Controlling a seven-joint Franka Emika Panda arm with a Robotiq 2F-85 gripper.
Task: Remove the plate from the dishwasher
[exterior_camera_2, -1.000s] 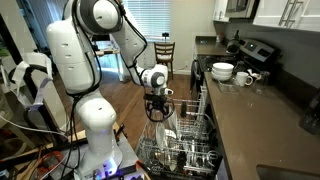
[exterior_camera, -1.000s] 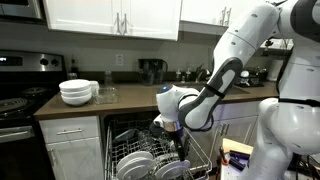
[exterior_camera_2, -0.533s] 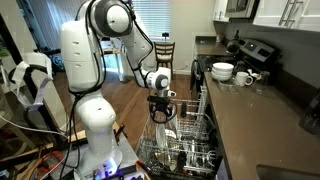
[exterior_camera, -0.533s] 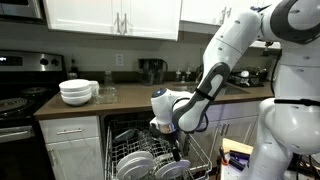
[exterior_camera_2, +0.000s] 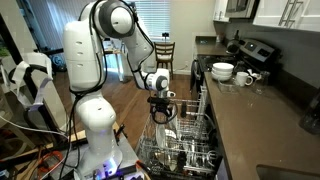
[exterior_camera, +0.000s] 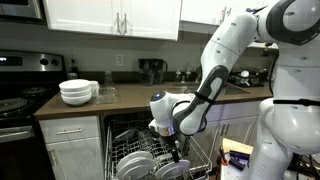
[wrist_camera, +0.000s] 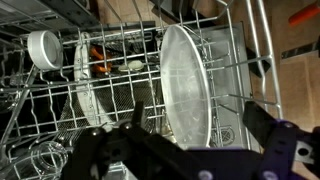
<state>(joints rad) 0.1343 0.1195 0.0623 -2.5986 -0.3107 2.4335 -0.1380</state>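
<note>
Since the arm has dipped toward the dishwasher (exterior_camera: 122, 128), the wide-open, empty pincer (wrist_camera: 195, 135) looks lined up to grasp the plate (wrist_camera: 188, 85).

Stacked white bowls (exterior_camera: 77, 92) sitting on the brown countertop (exterior_camera: 125, 103) at left, clear glassware (exterior_camera: 108, 94) standing just beside them, black stove (exterior_camera: 15, 100) adjoining farther left, white upper cabinets (exterior_camera: 110, 15) hanging above, wooden chair (exterior_camera_2: 163, 52) standing far back.

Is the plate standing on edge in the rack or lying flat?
On edge: the plate stands upright between the dishwasher rack wires in the wrist view.
</note>
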